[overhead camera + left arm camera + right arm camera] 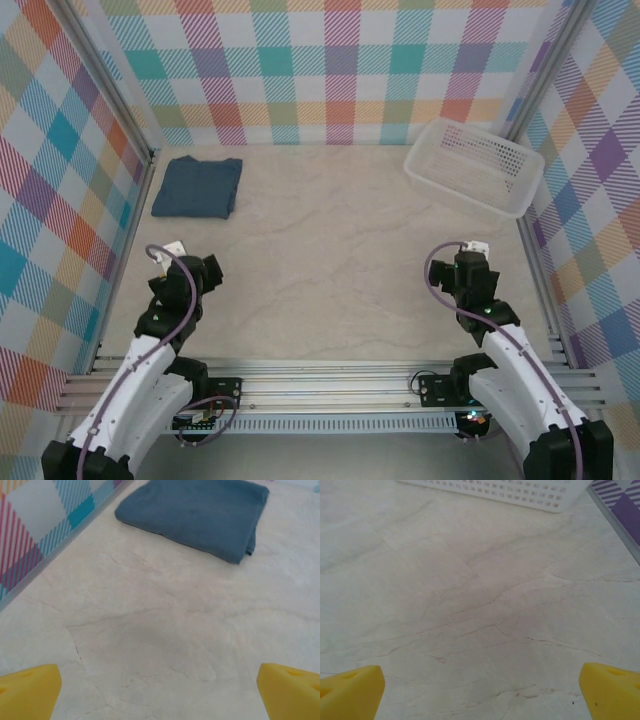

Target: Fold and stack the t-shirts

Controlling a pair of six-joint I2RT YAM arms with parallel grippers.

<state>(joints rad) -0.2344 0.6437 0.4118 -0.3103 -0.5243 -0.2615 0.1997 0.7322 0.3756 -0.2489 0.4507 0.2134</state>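
1 folded t-shirt [198, 187] lies flat at the far-left corner of the table [330, 250] (well apart from the basket [475, 167], far right). Left gripper [160, 695] and right gripper [480, 695]: released, jaws wide, grasping nothing.

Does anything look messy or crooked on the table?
Just the white basket: it sits crooked in the far right corner, turned at an angle to the walls. The folded blue t-shirt lies tidy at the far left.

White arms [130, 385], black joints, purple cables [187, 290], yellow jaws.
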